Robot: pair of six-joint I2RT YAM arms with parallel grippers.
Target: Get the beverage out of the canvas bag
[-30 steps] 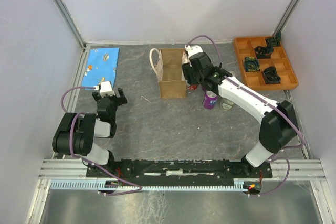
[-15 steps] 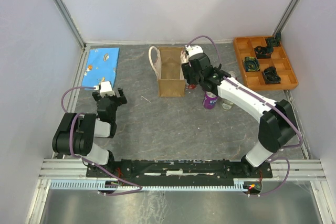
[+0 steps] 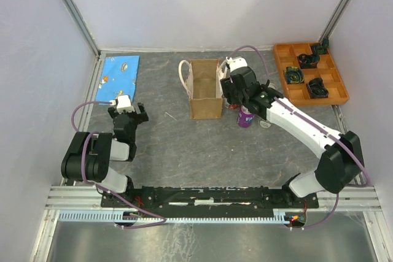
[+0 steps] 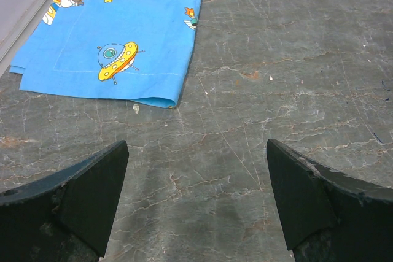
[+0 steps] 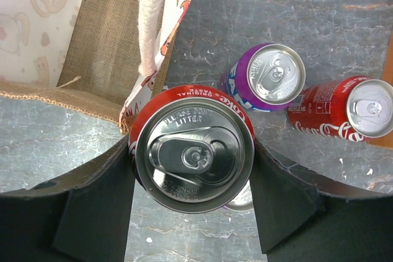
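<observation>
The canvas bag (image 3: pixel 206 89) stands upright at the table's back middle with its mouth open; its brown wall (image 5: pixel 104 35) and a cream handle (image 5: pixel 150 23) show in the right wrist view. My right gripper (image 5: pixel 193 154) is shut on the beverage, a red Coke can (image 5: pixel 194 148), held upright just outside the bag's right side, above the table. From above, my right gripper (image 3: pixel 233 97) hides most of that can. My left gripper (image 4: pixel 196 170) is open over bare table at the left, also seen as the left gripper (image 3: pixel 127 115) from above.
A purple can (image 5: pixel 270 78) and another red Coke can (image 5: pixel 344 111) stand on the table right of the bag; the purple can (image 3: pixel 245 116) shows from above. A blue patterned cloth (image 3: pixel 120 72) lies back left. An orange compartment tray (image 3: pixel 280 65) sits back right.
My right arm has moved to the right, still at the bag's right edge, with the can in its grip. The bag has shifted slightly right. The left arm has not moved.
</observation>
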